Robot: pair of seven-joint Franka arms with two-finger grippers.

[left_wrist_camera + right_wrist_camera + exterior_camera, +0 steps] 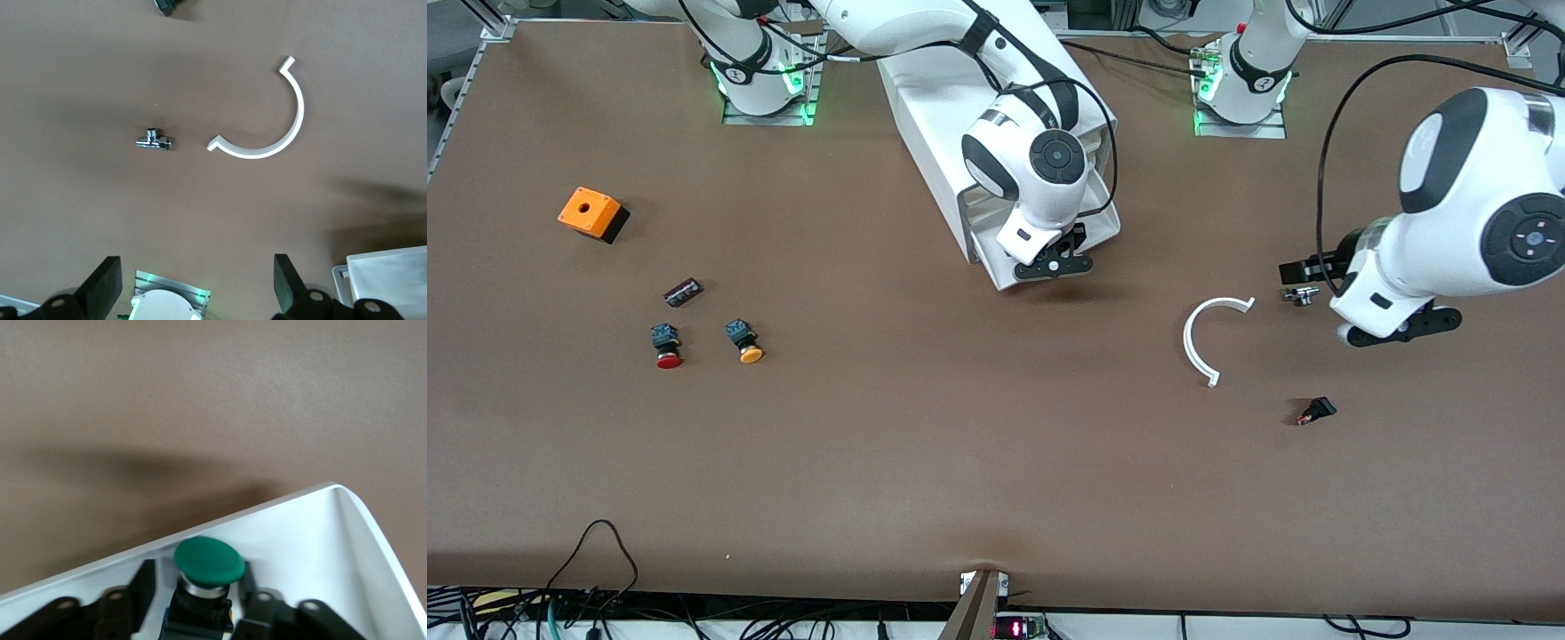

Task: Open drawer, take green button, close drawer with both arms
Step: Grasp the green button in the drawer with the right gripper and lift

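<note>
The white cabinet (pixel 960 116) stands between the arm bases, and its drawer (pixel 1003 271) is pulled out toward the front camera. In the right wrist view the green-capped button (pixel 208 561) stands upright by the drawer's white wall (pixel 313 533). My right gripper (pixel 1054 260) reaches down into the drawer. Its fingers (pixel 143 587) are drawn in on both sides of the button's black body. My left gripper (pixel 1307 271) hangs open over the table toward the left arm's end, holding nothing, with its fingers (pixel 107 287) spread wide.
A white C-shaped arc (pixel 1206 338), a small chrome fitting (pixel 1301 296) and a small black part (pixel 1316 411) lie near the left arm. An orange box (pixel 591 213), a red-capped button (pixel 667 348), an orange-capped button (pixel 744 343) and a black piece (pixel 683 292) lie toward the right arm's end.
</note>
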